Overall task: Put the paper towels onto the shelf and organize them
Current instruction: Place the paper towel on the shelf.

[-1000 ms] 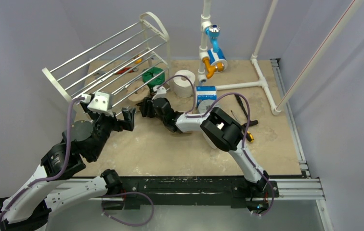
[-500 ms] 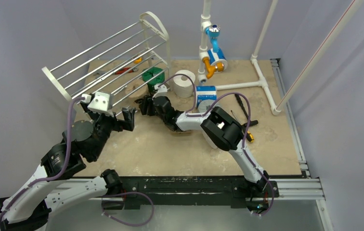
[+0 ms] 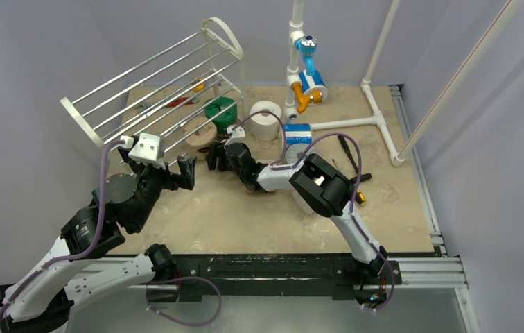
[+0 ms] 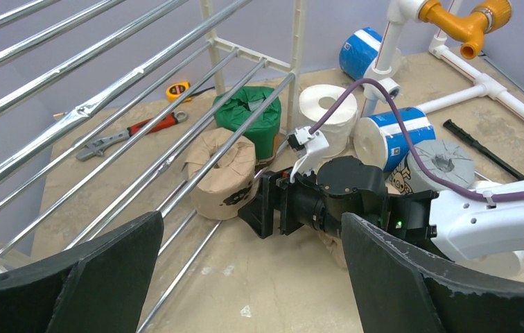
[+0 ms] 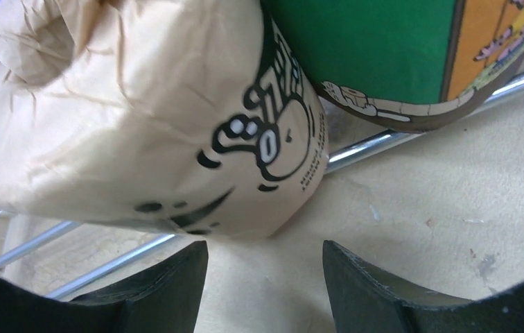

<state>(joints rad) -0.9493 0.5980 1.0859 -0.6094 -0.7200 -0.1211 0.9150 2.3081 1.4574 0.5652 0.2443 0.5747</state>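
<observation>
The right arm point(image 3: 276, 175) is holding its jaws released and empty just short of the tan printed paper-wrapped towel roll point(image 5: 141, 118), which is resting at the lowest rods of the white-framed, silver-rod shelf point(image 4: 297, 55) beside the green-wrapped roll point(image 5: 384, 48), seemingly lined up there. The left arm point(image 3: 107, 208) is hovering near with its jaws spread wide and empty.

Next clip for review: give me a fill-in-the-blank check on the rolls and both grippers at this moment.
1. The tan printed paper-wrapped roll sits beside a second roll wrapped in ____.
2. The right gripper faces the tan roll with its jaws ____.
3. The left gripper stands wide open and holds ____.

Missing words: green; open; nothing
</observation>
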